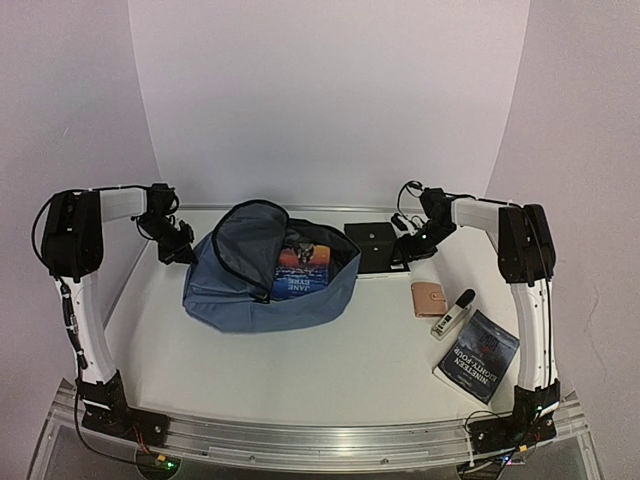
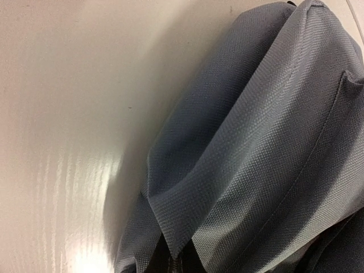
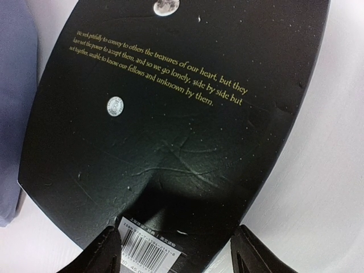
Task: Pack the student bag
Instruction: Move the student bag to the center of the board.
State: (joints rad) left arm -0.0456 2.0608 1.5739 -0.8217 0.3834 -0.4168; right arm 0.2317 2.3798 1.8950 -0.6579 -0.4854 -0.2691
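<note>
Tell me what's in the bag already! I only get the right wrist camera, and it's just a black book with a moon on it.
Observer: The student bag lies open, and one book reading "Jane Eyre" shows inside.
Operator: What's the other arm doing?
Observer: The left arm reaches to the bag's left edge. Its jaws are shut.
Operator: Anything else left to pack?
Observer: Yes. Nearer the right arm's base lie a tan wallet, a white pen-like thing and a dark book titled "Nineteen Eighty-Four".
</note>
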